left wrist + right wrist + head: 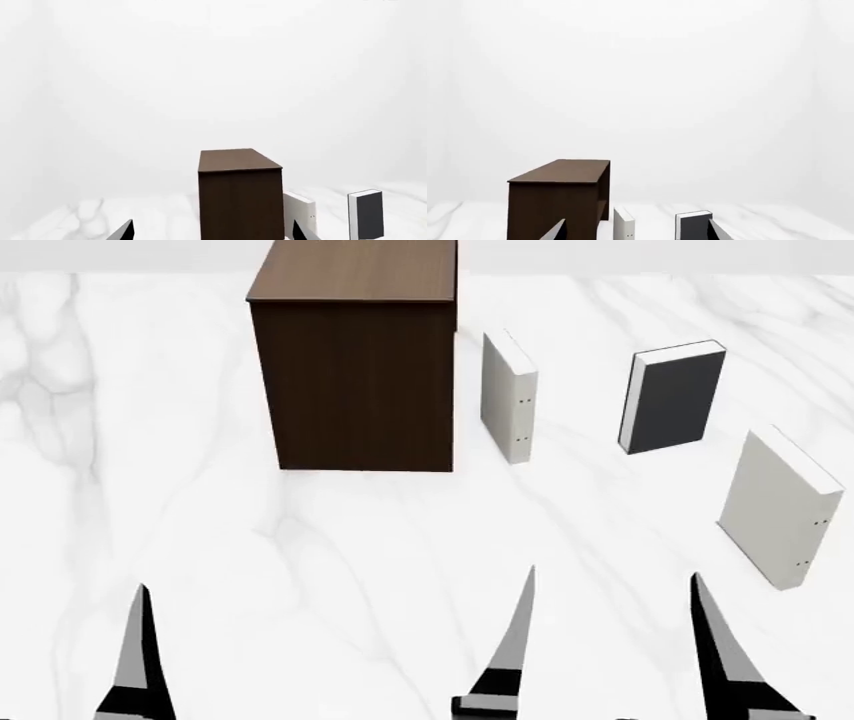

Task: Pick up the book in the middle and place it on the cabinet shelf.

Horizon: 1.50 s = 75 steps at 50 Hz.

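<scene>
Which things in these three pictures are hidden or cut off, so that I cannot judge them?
- Left gripper, head view: only one finger shows, the frame edge cuts the rest.
- Third, beige book: outside both wrist views.
- Charcoal book, right wrist view: lower part cut by the frame edge.
- Cabinet: its top's far end cut off in head view; any inner shelf unseen.

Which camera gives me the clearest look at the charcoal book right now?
The head view: the book stands whole and upright between two beige books. The left wrist view shows it small at the frame's edge; the right wrist view cuts it off low, partly behind a fingertip.
</scene>
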### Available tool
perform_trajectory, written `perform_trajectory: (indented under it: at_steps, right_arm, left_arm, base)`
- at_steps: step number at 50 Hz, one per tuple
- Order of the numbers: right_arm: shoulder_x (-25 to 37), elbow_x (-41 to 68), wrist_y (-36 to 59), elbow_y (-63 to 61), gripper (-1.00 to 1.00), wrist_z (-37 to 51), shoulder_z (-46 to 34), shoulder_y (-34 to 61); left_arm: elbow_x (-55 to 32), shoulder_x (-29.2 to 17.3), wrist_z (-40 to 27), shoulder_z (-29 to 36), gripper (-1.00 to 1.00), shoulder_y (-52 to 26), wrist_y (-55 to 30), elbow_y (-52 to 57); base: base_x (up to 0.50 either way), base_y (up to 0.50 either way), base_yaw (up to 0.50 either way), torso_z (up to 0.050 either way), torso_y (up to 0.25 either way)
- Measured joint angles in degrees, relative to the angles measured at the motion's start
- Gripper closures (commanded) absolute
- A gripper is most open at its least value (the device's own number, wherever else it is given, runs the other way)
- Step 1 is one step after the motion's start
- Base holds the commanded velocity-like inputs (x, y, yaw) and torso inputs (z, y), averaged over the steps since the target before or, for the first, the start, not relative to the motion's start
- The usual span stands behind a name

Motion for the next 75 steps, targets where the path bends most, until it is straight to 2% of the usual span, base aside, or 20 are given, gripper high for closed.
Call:
perform_trajectory:
  at_steps: [75]
  right_arm:
    - [3.6,2.2,2.7,-0.6,-1.00,5.3,-2.1,1.0]
  left_arm:
    - [-1.2,-3.4,-3.9,3.1,-1.00,-0.7,0.0,0.9]
  base:
    - [0.49,0.00,0.00,0.000,0.001]
